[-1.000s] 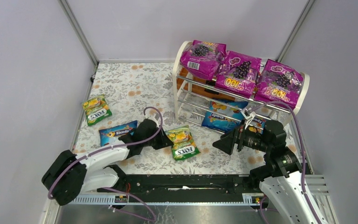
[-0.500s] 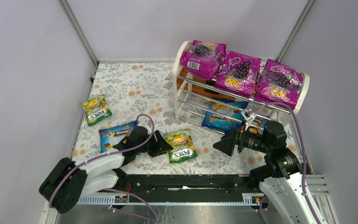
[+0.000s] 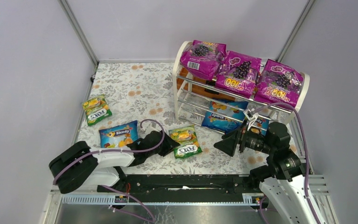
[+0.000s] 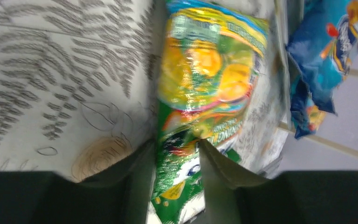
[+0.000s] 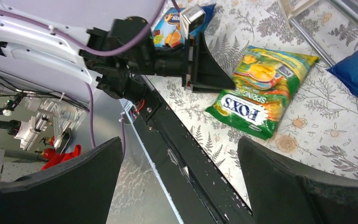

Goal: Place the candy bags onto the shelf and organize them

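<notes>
A green-yellow FOX'S bag [image 3: 185, 142] lies on the floral table in front of the shelf [image 3: 176, 74]. My left gripper [image 3: 170, 143] is low on the table, its fingers closing on the bag's near edge; in the left wrist view the bag [image 4: 205, 84] runs up from between the fingers [image 4: 140, 177]. My right gripper [image 3: 221, 144] hovers open and holds nothing to the bag's right. Three magenta grape bags [image 3: 237, 72] sit on the top tier. Blue Slendy bags [image 3: 223, 116] lie on the lowest tier.
Another blue Slendy bag [image 3: 118, 133] and a second FOX'S bag [image 3: 96, 109] lie on the table to the left. A black rail [image 5: 186, 154] runs along the near edge below the right gripper [image 5: 179, 140]. Grey walls close in the table.
The left arm has dropped lower and reached right to the FOX'S bag, which has shifted and turned slightly. The right gripper has barely moved.
</notes>
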`<state>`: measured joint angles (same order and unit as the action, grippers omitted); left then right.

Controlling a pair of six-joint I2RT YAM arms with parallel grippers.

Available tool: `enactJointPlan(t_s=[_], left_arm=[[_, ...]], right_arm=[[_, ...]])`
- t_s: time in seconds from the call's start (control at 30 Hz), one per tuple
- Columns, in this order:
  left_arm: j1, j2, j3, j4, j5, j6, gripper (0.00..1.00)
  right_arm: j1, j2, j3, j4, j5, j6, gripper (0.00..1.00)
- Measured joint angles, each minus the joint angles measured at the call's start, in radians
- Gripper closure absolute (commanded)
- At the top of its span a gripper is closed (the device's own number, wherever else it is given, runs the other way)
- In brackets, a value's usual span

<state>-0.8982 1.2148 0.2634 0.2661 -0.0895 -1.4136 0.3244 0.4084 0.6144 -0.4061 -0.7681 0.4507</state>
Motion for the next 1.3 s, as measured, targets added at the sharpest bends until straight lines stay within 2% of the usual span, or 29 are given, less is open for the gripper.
enactJointPlan(t_s=[0.13,0.17,0.37,0.57,0.7,0.83,1.0,1.3], left_arm=[[-0.001,0.052,0.008,0.015,-0.052,0.003,0.97],[-0.001,0.050,0.008,0.013,-0.061,0.010,1.00],[-0.003,-0.023,0.007,0.012,-0.069,0.102,1.00],[-0.020,-0.212,0.023,-0.044,0.003,0.237,1.00],[-0.048,-0.312,0.143,-0.175,0.085,0.332,1.00],[-0.054,-0.338,0.284,-0.220,0.163,0.381,1.00],[-0.060,-0.240,0.422,-0.106,0.262,0.389,1.00],[-0.165,0.146,0.663,0.157,0.375,0.394,1.00]], right_arm=[[0.000,-0.019,0.021,-0.006,0.000,0.003,0.00],[0.000,-0.024,0.030,-0.009,0.001,0.004,0.00],[0.000,-0.093,0.104,-0.017,0.024,0.003,0.00],[0.000,-0.123,0.200,-0.054,0.108,-0.017,0.00],[0.000,-0.161,0.260,-0.077,0.204,-0.036,0.00],[0.000,-0.184,0.302,-0.082,0.263,-0.048,0.00],[0.000,-0.185,0.321,-0.085,0.310,-0.054,0.00],[0.000,-0.199,0.366,-0.136,0.386,-0.055,0.00]])
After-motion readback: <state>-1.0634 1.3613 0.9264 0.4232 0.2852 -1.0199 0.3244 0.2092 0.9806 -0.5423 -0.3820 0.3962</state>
